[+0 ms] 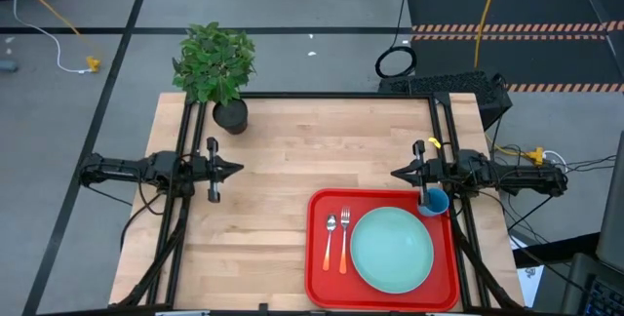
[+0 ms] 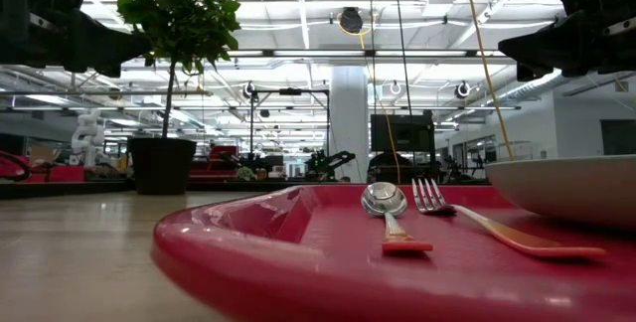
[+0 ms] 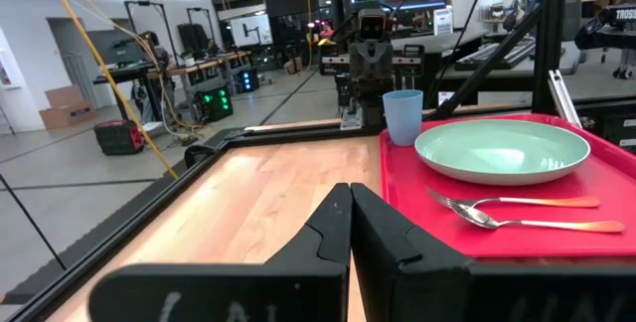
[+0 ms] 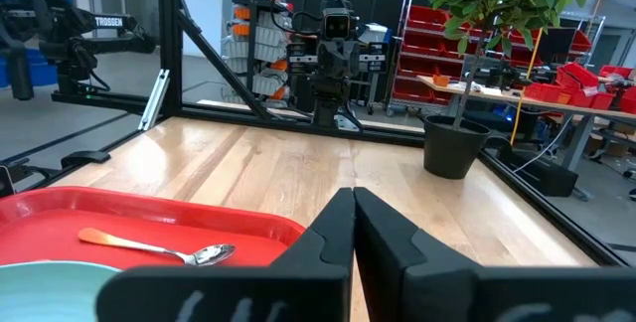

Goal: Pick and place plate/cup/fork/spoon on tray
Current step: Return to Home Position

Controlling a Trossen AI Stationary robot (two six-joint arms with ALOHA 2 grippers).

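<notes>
The red tray (image 1: 317,257) lies at the table's near right. On it rest the mint-green plate (image 1: 391,249), the fork (image 1: 344,240) and the spoon (image 1: 331,238) side by side left of the plate, and the blue cup (image 1: 435,202) at its far right corner. In the left wrist view the cup (image 3: 402,115) stands behind the plate (image 3: 502,150). My left gripper (image 1: 237,170) is shut and empty at the table's left. My right gripper (image 1: 397,174) is shut and empty above the table, just beyond the tray's far edge.
A potted plant in a black pot (image 1: 230,115) stands at the table's far left corner. Bare wood lies between the two grippers and left of the tray. A black frame (image 1: 331,96) runs along the table's far edge.
</notes>
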